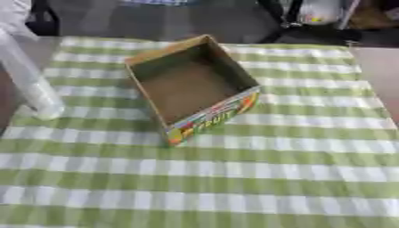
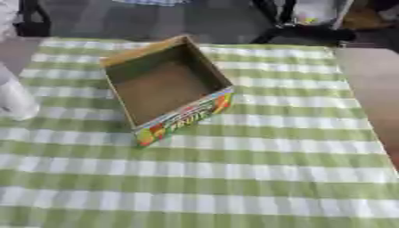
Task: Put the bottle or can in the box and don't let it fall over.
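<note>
One box (image 1: 193,84), one bottle (image 1: 30,80)

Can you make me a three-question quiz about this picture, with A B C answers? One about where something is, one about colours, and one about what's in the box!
1. Where is the white bottle?
A. Left of the box
B. Inside the box
C. Right of the box

2. What colours is the cloth?
A. Red and blue
B. Green and white
C. All black

3. What is inside the box?
A. A can
B. Fruit
C. Nothing

Answers:
1. A, it stands at the table's left edge, apart from the box.
2. B, green and white checks cover the table.
3. C, only the bare brown bottom shows.

Neither robot hand shows.
</note>
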